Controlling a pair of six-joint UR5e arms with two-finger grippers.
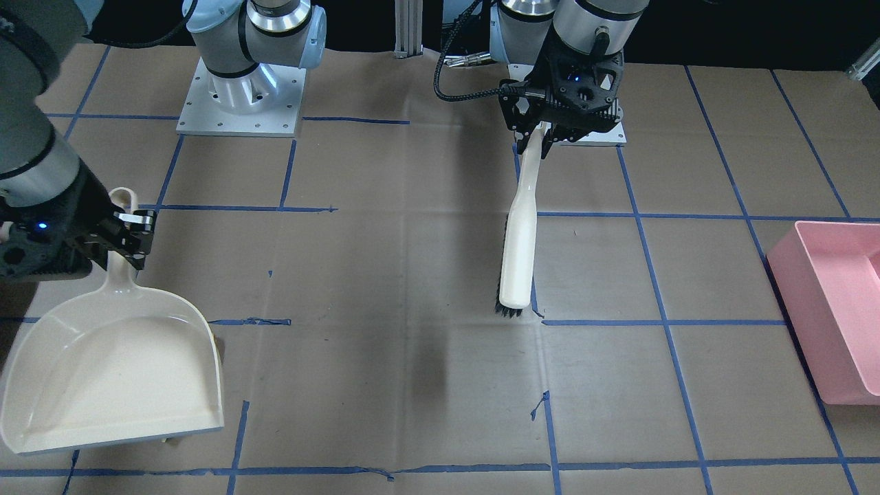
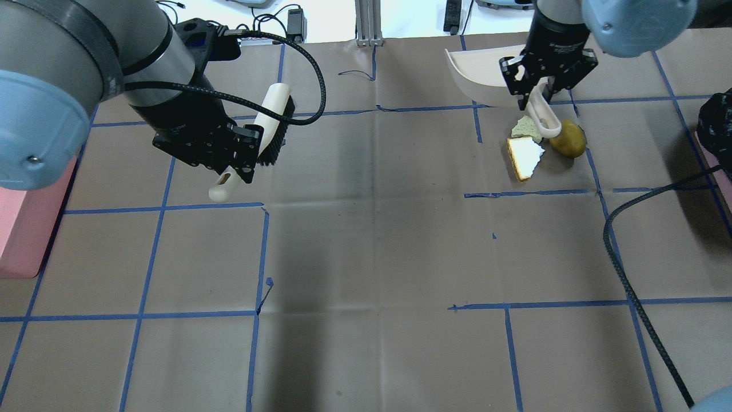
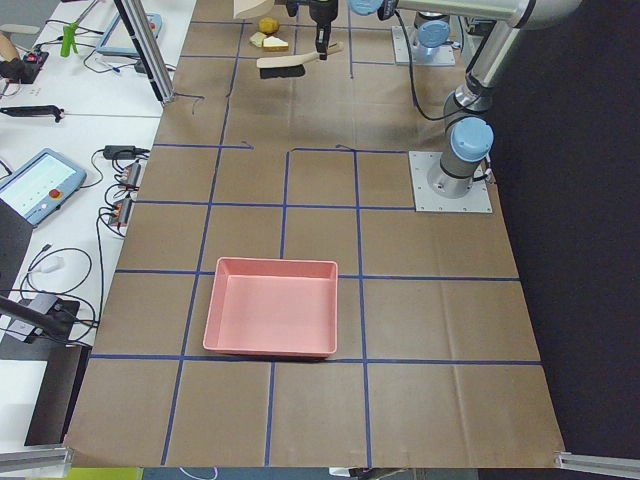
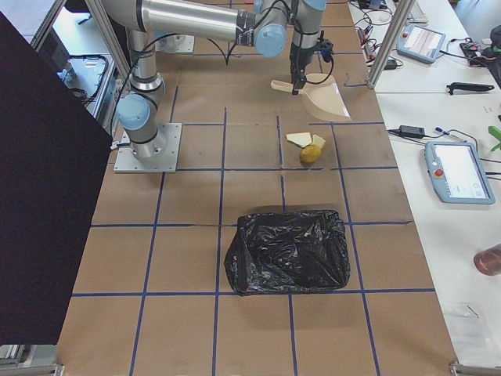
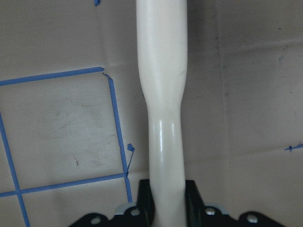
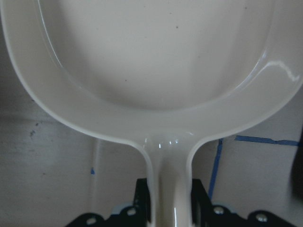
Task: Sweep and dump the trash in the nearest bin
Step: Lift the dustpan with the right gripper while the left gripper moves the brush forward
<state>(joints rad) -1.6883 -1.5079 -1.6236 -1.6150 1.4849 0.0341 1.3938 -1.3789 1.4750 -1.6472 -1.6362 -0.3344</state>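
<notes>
While the left jaws grip the brush handle (image 1: 528, 175), the right jaws grip the dustpan handle (image 1: 122, 275).

I see the table (image 2: 366, 257) papered brown and gridded with blue tape (image 2: 143, 315); a white bench (image 3: 70, 115) lines the left-side view's left edge.

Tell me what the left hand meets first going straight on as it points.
Past the brush it grips, the left hand would probably meet only the paper-covered table; depth is unclear.
</notes>
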